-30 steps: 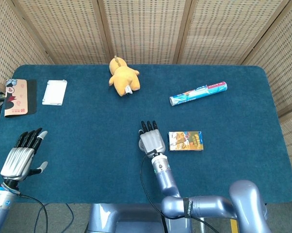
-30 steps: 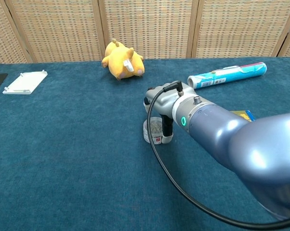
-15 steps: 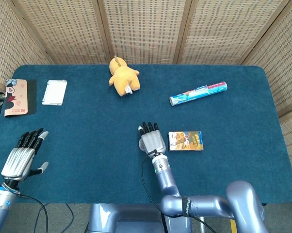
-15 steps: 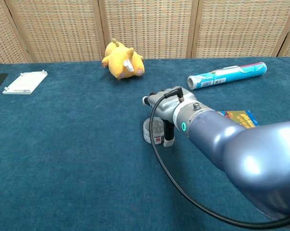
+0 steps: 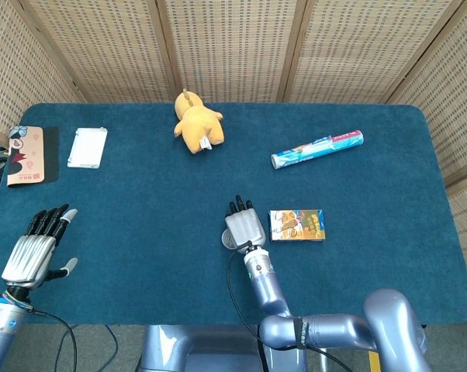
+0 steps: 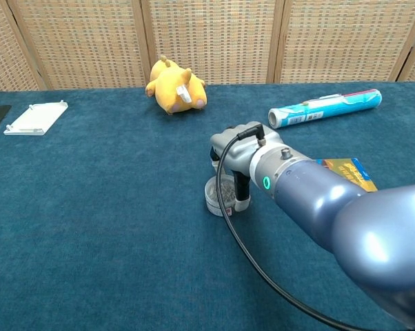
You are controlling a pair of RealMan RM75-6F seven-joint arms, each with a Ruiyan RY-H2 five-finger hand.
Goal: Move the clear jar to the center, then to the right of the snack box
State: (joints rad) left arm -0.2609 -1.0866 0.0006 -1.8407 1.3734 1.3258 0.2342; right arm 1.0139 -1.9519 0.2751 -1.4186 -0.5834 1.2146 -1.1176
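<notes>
While clamped in the right hand (image 6: 236, 153) just left of the snack box (image 5: 297, 225), clear jar (image 6: 218, 195) must cross rightward; left hand (image 5: 36, 249) spread, far off.

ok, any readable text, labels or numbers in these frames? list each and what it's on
None can be quoted; there is print, but all of it is too small or blurred:
Long blue-and-pink printed tube: lettering along its side, unreadable.
Flat yellow-and-blue snack box: pictures and print, unreadable.
Tan card with a cartoon face: small red mark, unreadable.
Small clear jar under the right robot hand: red label patch, unreadable.
</notes>
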